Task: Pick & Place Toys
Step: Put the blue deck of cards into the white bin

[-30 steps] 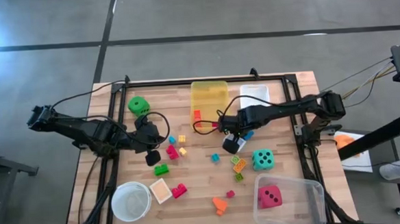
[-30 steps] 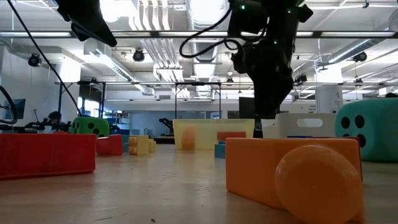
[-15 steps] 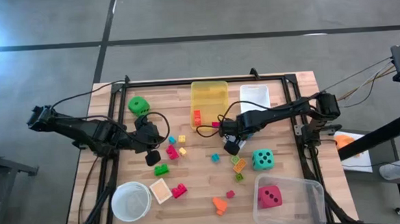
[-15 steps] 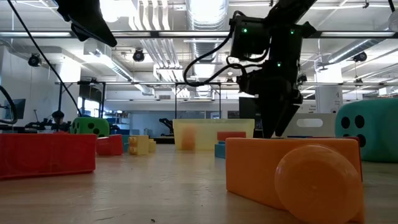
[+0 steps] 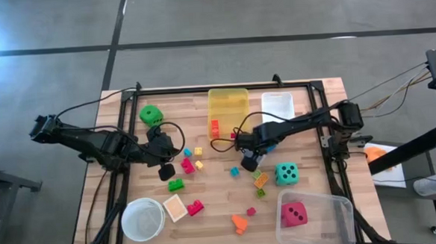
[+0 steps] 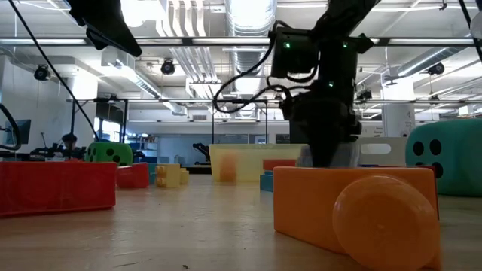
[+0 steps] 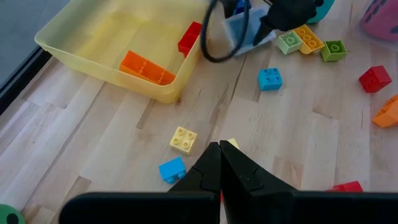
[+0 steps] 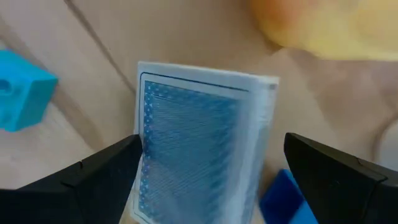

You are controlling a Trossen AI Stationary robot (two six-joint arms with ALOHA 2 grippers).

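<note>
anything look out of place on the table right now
Yes: a flat blue patterned card-like piece with a white border lies on the wooden table among the plastic blocks, unlike any toy there. The open right gripper straddles it, beside the yellow plastic bin. The shut left gripper waits apart.

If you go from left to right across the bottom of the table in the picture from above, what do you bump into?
White bowl → small red block → orange block → pink-red dice inside the clear bin.

Yellow bin [image 5: 227,101], white bin [image 5: 277,102], clear bin [image 5: 322,220], white bowl [image 5: 142,219], wooden table [image 5: 214,199]
</note>
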